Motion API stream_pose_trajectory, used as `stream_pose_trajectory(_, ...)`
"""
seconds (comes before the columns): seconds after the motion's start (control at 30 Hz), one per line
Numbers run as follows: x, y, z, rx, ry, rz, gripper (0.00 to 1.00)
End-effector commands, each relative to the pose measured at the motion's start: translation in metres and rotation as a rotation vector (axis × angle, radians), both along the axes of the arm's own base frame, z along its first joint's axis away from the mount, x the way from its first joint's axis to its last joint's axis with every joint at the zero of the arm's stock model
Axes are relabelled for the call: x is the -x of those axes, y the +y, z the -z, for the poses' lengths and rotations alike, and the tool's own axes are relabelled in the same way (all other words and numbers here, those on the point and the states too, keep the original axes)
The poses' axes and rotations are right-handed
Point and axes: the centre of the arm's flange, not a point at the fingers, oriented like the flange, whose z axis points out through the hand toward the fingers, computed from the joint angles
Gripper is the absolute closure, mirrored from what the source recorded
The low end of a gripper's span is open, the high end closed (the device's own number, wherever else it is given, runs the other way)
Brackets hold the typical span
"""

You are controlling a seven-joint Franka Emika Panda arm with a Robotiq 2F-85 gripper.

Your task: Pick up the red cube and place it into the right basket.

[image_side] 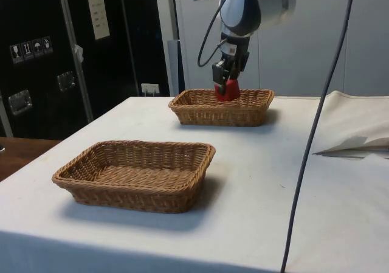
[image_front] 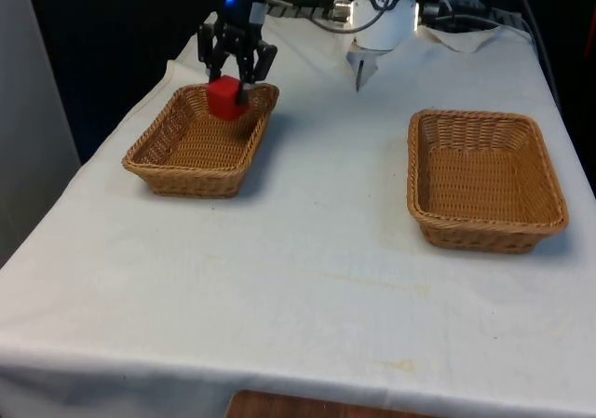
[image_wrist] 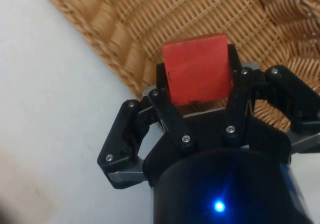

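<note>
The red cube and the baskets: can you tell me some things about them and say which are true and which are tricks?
1. The gripper holds the red cube between its fingers. True.
2. The red cube lies on the white cloth between the baskets. False: it is in the gripper over the basket on the front view's left.
3. There are two wicker baskets on the table. True.
4. The basket on the front view's right has a cube inside. False: it holds nothing.
5. The two baskets touch each other. False: bare cloth lies between them.

two wicker baskets [image_front: 200, 143] [image_front: 486, 181], one red cube [image_front: 224, 98]
</note>
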Motion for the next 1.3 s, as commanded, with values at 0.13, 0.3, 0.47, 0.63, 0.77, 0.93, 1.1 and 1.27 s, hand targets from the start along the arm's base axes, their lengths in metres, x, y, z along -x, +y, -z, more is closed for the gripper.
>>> stream_pose_trajectory(0.13,-0.001,-0.006,0.008,0.011,0.015,0.019,0.96)
stream_pose_trajectory(0.3,-0.001,0.000,0.014,-0.002,0.012,0.035,0.96)
stream_pose_trajectory(0.47,-0.001,0.000,0.019,-0.002,0.024,0.040,0.96)
stream_pose_trajectory(0.63,-0.001,0.000,0.020,-0.002,0.028,0.040,0.51)
stream_pose_trajectory(0.77,-0.001,0.000,0.020,-0.001,0.029,0.041,0.18)
stream_pose_trajectory(0.93,-0.001,0.000,0.020,-0.002,0.030,0.040,0.00)
stream_pose_trajectory(1.1,-0.004,-0.001,0.016,-0.003,0.031,0.031,0.00)
stream_pose_trajectory(1.27,-0.010,-0.002,0.005,-0.011,0.025,0.003,0.00)
